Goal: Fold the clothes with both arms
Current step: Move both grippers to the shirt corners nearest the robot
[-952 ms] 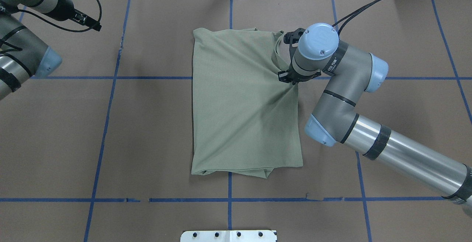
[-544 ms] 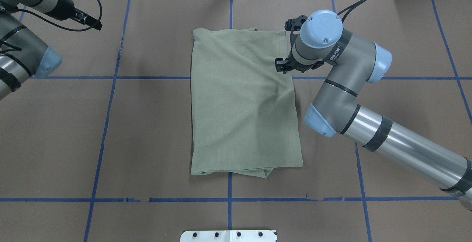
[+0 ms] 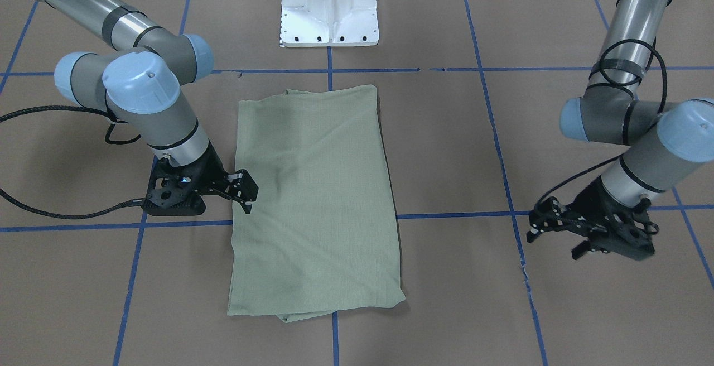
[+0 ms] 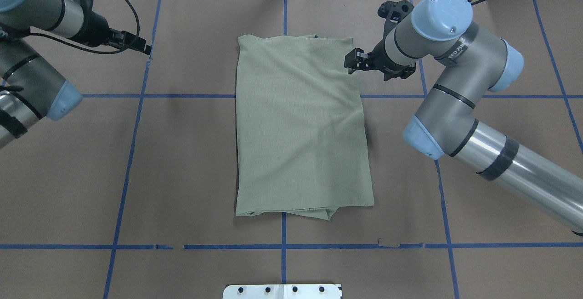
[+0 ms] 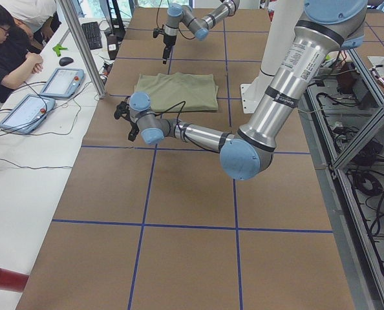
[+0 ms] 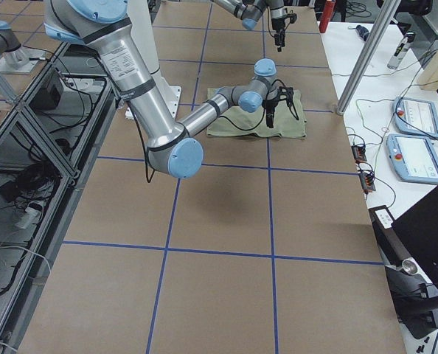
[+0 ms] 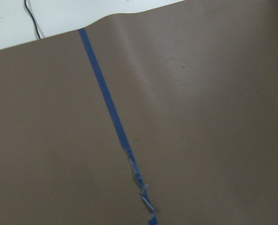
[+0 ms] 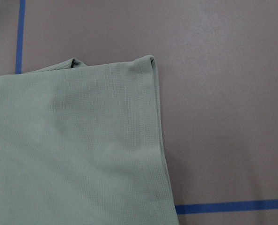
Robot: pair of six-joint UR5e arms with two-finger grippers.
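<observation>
1. The shirt [image 4: 300, 126] lies on the table [image 4: 68, 176], already folded into a long shape
2. Right gripper [image 4: 351, 63]: fingers apart, empty, beside the shirt's far corner
3. Left gripper [image 4: 145, 49]: fingers apart, empty, away from the shirt
4. Probably one more fold left

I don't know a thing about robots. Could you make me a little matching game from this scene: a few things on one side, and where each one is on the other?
Things:
1. shirt
2. right gripper
3. left gripper
4. white pedestal

Places:
a. over bare brown paper by a blue tape line, well away from the garment
b. lying folded flat in the middle of the table
c. at the garment's side edge, near a far corner
d. at the robot's own end of the table

Pairs: 1-b, 2-c, 3-a, 4-d
</observation>
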